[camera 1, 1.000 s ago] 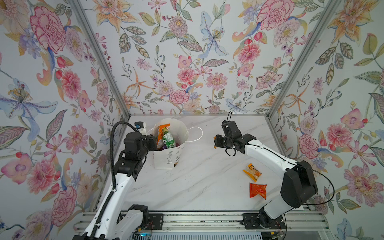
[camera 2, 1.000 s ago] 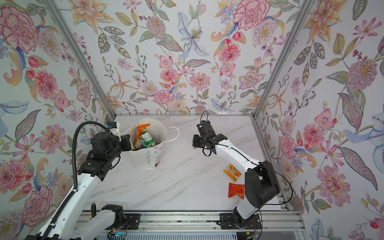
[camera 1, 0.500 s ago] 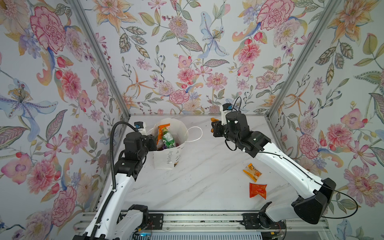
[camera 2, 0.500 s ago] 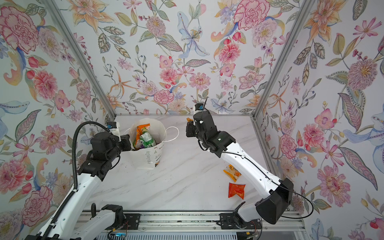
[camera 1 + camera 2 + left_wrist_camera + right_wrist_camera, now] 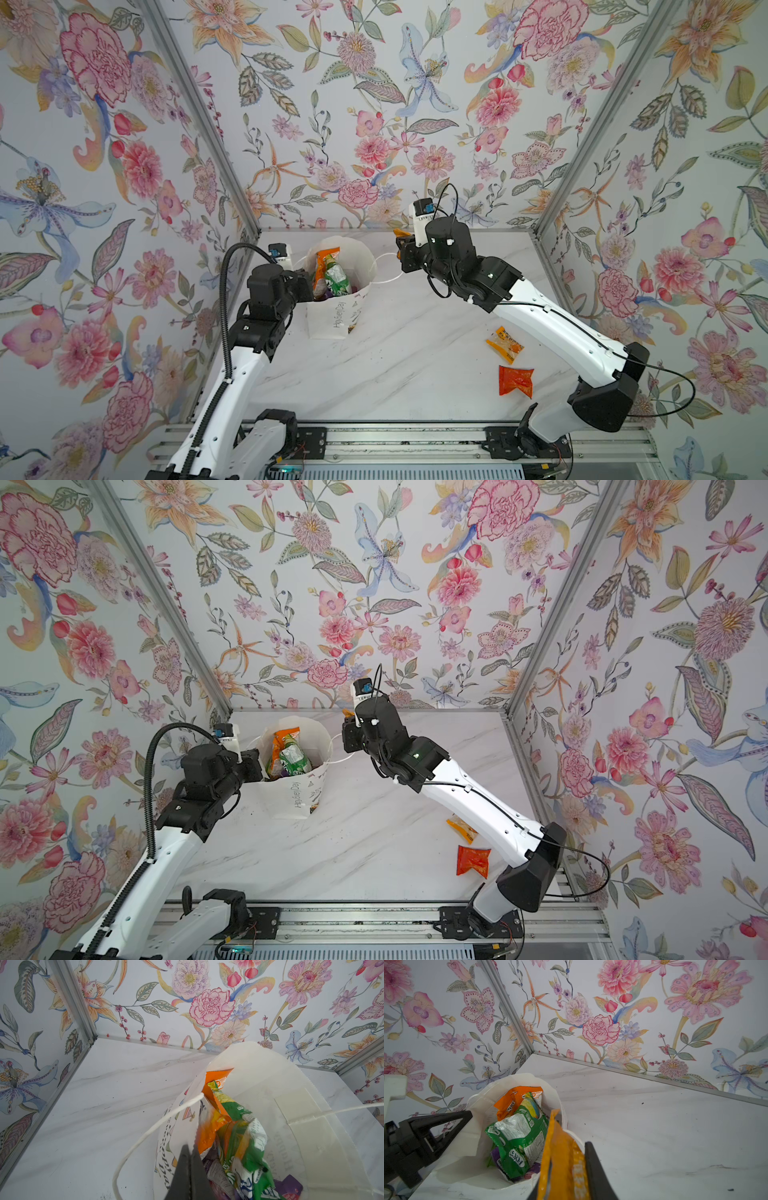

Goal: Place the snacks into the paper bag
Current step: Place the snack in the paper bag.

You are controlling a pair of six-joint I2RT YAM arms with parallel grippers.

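Holding a yellow-orange sachet (image 5: 558, 1147) at the mouth of the white paper bag (image 5: 332, 318).

The bag stands upright toward the far left of the marble table (image 5: 395, 374) with its mouth open. A green packet (image 5: 519, 1138), an orange packet (image 5: 512, 1101) and a purple packet (image 5: 496, 1157) are inside. The left gripper (image 5: 190, 1147) is clenched on the bag's left rim, pinching the paper between its jaws. The right gripper (image 5: 402, 245) grasps the sachet, raised above the table just beside the bag's right rim; whether the sachet hangs over the opening or just outside it cannot be told. A white cord handle (image 5: 145, 1136) loops out beside the left gripper. Two more snacks lie on the table's right side, well apart from the bag: an orange sachet (image 5: 504, 345) and, nearer the front edge, a red packet (image 5: 515, 380). Flowered walls (image 5: 374, 124) close in the table on three sides.
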